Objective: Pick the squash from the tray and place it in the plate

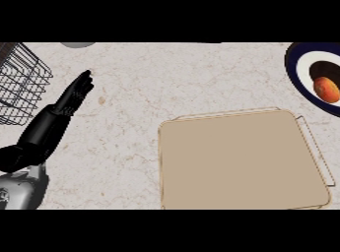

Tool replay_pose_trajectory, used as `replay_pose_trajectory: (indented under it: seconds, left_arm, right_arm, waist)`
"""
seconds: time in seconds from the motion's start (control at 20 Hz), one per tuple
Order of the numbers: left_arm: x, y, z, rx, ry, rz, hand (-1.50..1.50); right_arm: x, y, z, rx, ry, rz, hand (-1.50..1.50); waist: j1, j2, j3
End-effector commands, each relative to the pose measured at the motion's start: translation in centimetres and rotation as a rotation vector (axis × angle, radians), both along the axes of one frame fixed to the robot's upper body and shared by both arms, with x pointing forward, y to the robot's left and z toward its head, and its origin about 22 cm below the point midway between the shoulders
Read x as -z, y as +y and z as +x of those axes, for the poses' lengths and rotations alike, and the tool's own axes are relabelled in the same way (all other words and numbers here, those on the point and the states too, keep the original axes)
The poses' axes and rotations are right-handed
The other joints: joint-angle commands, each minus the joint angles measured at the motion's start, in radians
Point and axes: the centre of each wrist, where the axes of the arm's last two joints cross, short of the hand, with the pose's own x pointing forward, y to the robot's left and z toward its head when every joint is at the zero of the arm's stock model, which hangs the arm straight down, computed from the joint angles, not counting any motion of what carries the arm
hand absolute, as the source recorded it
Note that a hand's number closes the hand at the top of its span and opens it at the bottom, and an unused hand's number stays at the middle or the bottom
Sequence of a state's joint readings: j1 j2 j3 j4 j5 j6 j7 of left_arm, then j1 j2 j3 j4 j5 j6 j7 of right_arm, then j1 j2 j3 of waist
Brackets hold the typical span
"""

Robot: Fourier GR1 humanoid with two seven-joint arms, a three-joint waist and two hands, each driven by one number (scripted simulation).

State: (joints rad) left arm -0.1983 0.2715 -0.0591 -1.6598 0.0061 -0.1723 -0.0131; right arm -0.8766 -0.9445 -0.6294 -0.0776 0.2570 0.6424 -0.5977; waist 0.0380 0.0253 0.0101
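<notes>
Already on the plate (300,74), squash (326,89) long axis near-vertical; left hand (65,106) fingers straight.

One flat, beige, rectangular tray (241,160) with rounded corners is seen on the pale, marbled stone counter (143,88). One round plate (303,74) with a dark blue rim, a white ring and a dark centre is counted at the right edge, and one small, orange, rounded squash (326,89) is found on it. One black wire basket (12,83) is seen at the left edge. One black hand (70,101) on one grey forearm (12,192) is shown. One grey, rounded object (78,45), cut off at the top, is also counted.
</notes>
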Motion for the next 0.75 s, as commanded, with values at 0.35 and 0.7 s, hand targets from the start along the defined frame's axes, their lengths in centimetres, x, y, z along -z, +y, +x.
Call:
replay_pose_trajectory:
  seconds: [0.35, 0.7]
  left_arm:
    - [-0.2, 1.0, -0.1, -0.001, 0.002, 0.006, 0.00]
    - [0.1, 0.7, -0.3, -0.005, 0.012, -0.013, 0.00]
  right_arm:
    - [-0.8, -3.1, -3.7, -0.146, -0.076, 0.104, -1.50]
    - [-2.5, -4.1, -4.6, -0.197, -0.076, 0.087, -1.50]
  waist:
    - [0.003, 0.005, 0.005]
    - [-0.004, 0.000, 0.007]
